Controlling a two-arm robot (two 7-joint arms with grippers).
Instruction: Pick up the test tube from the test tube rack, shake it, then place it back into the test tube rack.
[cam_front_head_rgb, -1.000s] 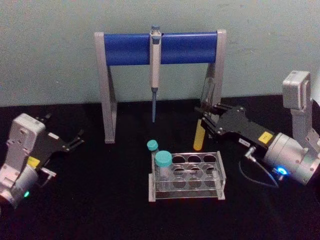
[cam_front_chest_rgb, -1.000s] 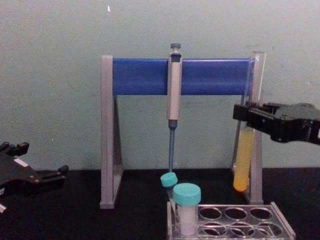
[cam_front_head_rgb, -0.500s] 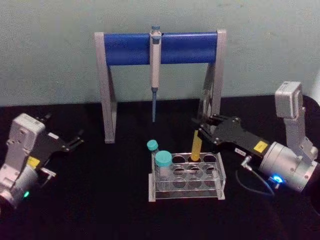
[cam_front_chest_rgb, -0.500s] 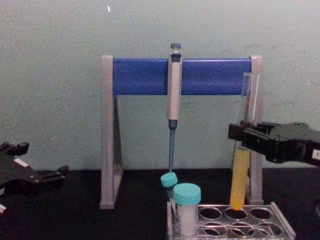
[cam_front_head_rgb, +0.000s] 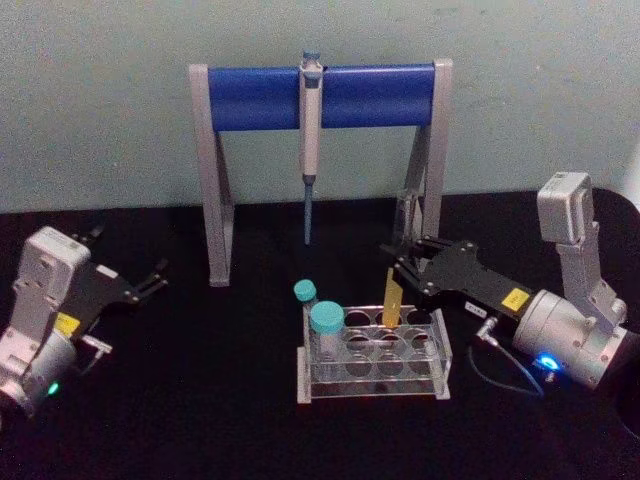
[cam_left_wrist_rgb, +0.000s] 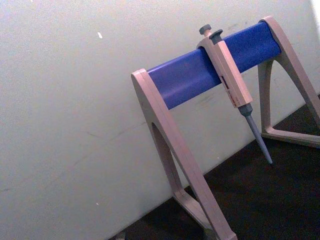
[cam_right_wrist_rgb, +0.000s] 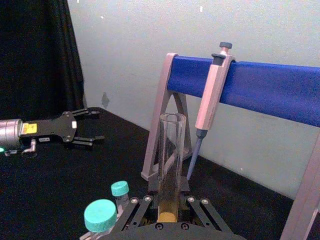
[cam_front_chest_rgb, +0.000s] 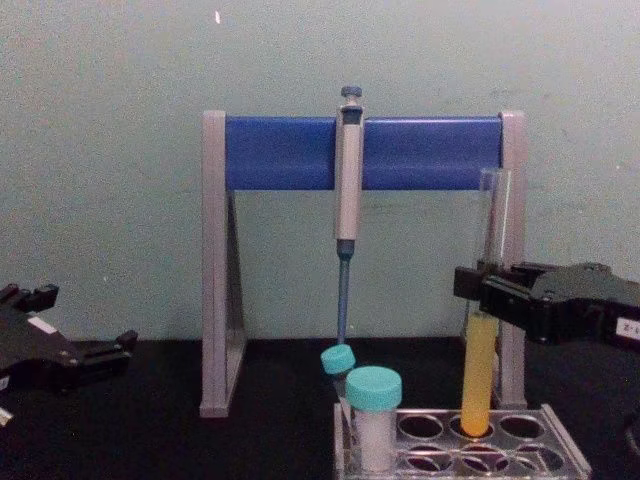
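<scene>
The test tube (cam_front_head_rgb: 391, 296) is a tall clear glass tube with yellow liquid in its lower part, standing nearly upright. Its bottom sits in the middle hole of the back row of the test tube rack (cam_front_head_rgb: 376, 373), a low clear plastic block on the black table. My right gripper (cam_front_head_rgb: 404, 268) is shut on the tube's middle, just above the liquid. In the chest view the test tube (cam_front_chest_rgb: 478, 372) dips into the rack (cam_front_chest_rgb: 562, 452) below the right gripper (cam_front_chest_rgb: 482, 292). The test tube (cam_right_wrist_rgb: 170, 160) rises close in the right wrist view. My left gripper (cam_front_head_rgb: 150, 281) rests open at the far left.
A grey-and-blue pipette stand (cam_front_head_rgb: 320, 96) stands behind the rack with a pipette (cam_front_head_rgb: 310, 140) hanging from its bar. Two teal-capped vials (cam_front_head_rgb: 326, 322) occupy the rack's left end. The stand's right leg (cam_front_head_rgb: 428, 170) is close behind the tube. A pale wall closes the back.
My right gripper has come down and nearer with the test tube, from beside the stand's right leg to the rack, and the tube's bottom has entered a back-row hole. The left arm has not moved.
</scene>
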